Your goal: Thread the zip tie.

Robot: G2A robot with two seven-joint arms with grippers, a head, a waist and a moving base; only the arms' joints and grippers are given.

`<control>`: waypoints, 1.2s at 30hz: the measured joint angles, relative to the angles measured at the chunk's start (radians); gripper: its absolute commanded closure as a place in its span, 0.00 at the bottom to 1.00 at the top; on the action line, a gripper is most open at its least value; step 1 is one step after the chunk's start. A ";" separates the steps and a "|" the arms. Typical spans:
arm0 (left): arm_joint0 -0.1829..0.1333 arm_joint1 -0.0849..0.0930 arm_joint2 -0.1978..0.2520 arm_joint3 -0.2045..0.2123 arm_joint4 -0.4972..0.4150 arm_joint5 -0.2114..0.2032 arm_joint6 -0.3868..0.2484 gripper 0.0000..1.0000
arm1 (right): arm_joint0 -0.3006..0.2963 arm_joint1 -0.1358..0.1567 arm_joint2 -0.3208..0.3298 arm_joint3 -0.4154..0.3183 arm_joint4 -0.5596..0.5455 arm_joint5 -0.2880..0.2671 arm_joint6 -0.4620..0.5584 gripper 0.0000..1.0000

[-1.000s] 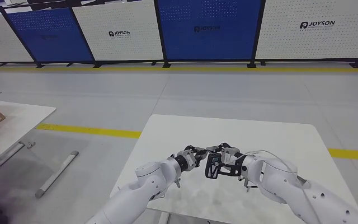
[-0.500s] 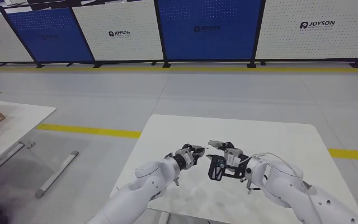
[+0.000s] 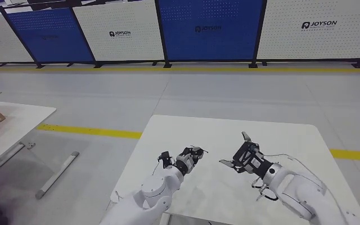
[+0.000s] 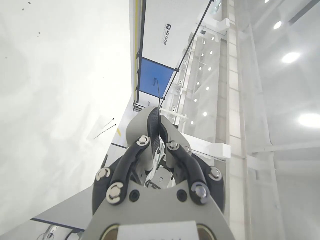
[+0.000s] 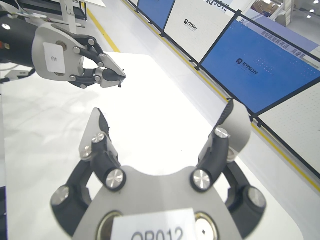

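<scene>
Lying crosswise between the tips of the left end effector [image 4: 157,116], by which it is pinched above the table [image 3: 270,135], the zip tie [image 4: 158,93] is kept well apart from the right end effector [image 5: 163,111], spread wide and empty.

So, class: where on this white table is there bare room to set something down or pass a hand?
Free: the far half of the table, from both grippers to the far edge, and the gap between the left gripper, pinching the zip tie, and the open right gripper. Crowded: the near edge, under both arms.
</scene>
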 measured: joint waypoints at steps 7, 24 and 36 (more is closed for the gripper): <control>0.000 0.000 -0.001 -0.001 -0.003 0.002 0.000 1.00 | 0.000 0.000 -0.001 0.000 -0.006 0.000 -0.001 0.00; 0.073 -0.008 0.049 0.009 0.501 -0.157 0.065 1.00 | 0.026 0.009 0.079 0.131 0.968 -0.151 0.301 0.00; 0.085 -0.008 0.048 0.005 0.529 -0.157 0.055 1.00 | 0.060 0.004 0.079 0.167 1.119 -0.151 0.439 0.00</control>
